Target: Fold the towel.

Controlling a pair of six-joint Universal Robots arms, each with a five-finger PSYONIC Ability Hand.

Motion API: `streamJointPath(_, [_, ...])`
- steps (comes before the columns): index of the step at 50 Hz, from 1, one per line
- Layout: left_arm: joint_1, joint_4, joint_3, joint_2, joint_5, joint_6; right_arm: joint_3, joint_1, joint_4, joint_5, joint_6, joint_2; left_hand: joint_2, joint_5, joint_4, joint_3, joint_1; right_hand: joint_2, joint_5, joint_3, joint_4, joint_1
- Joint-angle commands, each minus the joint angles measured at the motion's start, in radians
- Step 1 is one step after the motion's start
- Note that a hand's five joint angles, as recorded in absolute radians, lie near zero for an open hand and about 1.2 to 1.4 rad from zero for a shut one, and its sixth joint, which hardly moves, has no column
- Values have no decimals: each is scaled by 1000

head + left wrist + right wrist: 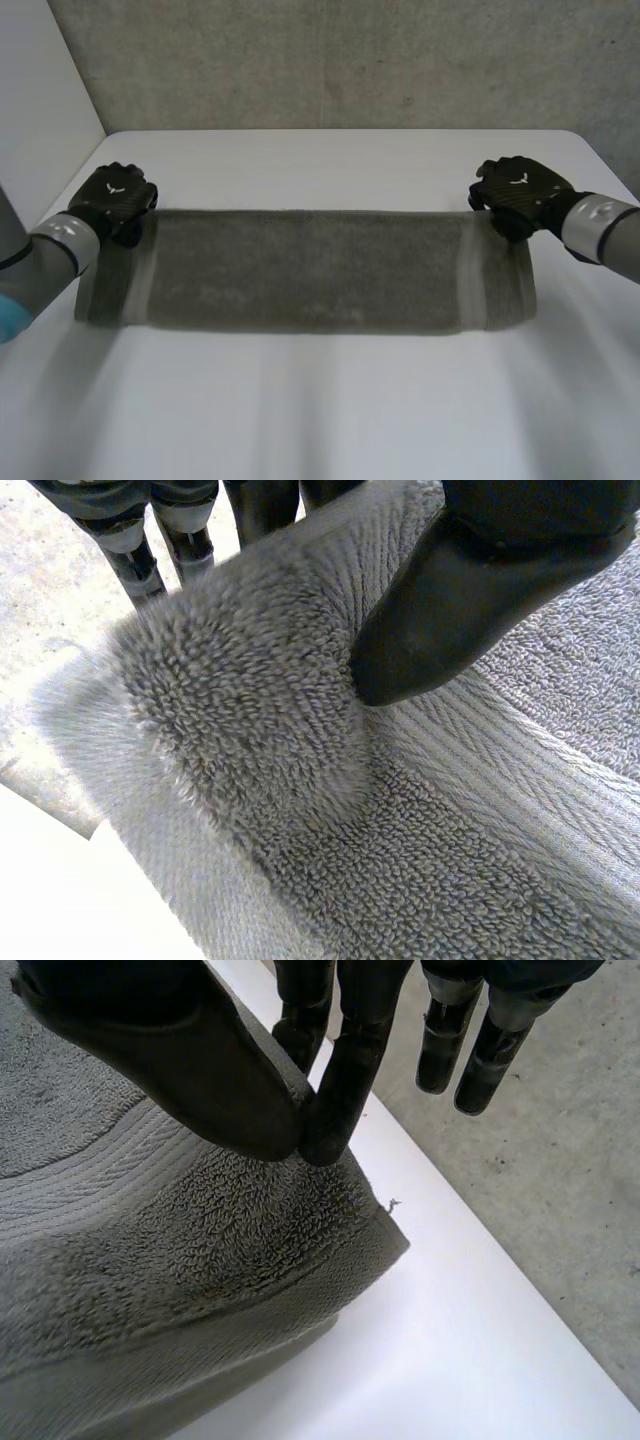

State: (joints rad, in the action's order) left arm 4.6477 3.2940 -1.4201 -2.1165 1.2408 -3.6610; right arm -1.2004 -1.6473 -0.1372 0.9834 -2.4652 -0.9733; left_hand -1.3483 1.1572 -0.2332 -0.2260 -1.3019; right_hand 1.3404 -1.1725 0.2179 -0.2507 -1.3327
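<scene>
A grey towel lies as a long band across the white table, with paler stripes near both short ends. My left hand is at the towel's far left corner. In the left wrist view its thumb presses the towel against the fingers behind the raised edge. My right hand is at the far right corner. There its thumb and a finger pinch the edge of the towel, lifted slightly off the table.
A concrete floor shows beyond the table's far edge, and a white panel stands at the left. The table's right edge runs close beside my right hand, with grey floor beyond it.
</scene>
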Motion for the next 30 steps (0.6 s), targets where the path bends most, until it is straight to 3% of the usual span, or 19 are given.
streamJointPath(1, [-17, 9, 116, -108, 19, -4, 99, -42, 123, 76, -60, 136, -48, 64, 59, 51, -94, 56, -49, -43, 76, -64])
streamJointPath(18, [-38, 114, 170, -235, 45, -99, 236, -75, 165, 110, -60, 295, -48, 64, 59, 51, -94, 56, -49, -43, 76, -64])
streamJointPath(19, [-38, 115, 170, -235, 45, -99, 239, -81, 175, 112, -60, 298, -48, 64, 59, 51, -94, -22, 28, -43, 76, 14])
streamJointPath(20, [-38, 118, 168, -234, 51, -99, 239, -81, 176, 112, -60, 298, 82, -66, 59, 51, 36, -22, 29, -43, 76, 15])
streamJointPath(21, [-40, 121, 165, -231, 57, -97, 242, -85, 191, 115, -61, 300, 592, -576, 59, 51, 546, -240, 247, -43, 76, 233])
streamJointPath(22, [-40, 121, 165, -230, 57, -97, 248, -88, 212, 130, -61, 300, 598, -581, 59, 51, 551, -600, 607, -43, 76, 592])
streamJointPath(23, [-40, 121, 165, -224, 68, -99, 248, -88, 212, 130, -61, 300, 1092, -1075, 59, 51, 1045, -604, 610, -43, 76, 596])
streamJointPath(25, [-40, 121, 165, -221, 80, -99, 259, -92, 252, 170, -64, 294, 1150, -1133, 59, 51, 1103, -1010, 1017, -43, 76, 1002])
streamJointPath(26, [-40, 122, 162, -215, 92, -97, 259, -92, 252, 170, -64, 294, 1155, -1139, 59, 51, 1109, -1012, 1018, -43, 76, 1004])
streamJointPath(27, [-40, 122, 162, -215, 92, -97, 259, -100, 266, 188, -75, 283, 1155, -1139, 59, 51, 1109, -1166, 1172, -43, 76, 1158])
streamJointPath(30, [-38, 127, 153, -191, 120, -94, 256, -117, 284, 215, -95, 257, 1158, -1142, 59, 51, 1112, -1166, 1172, -43, 76, 1158])
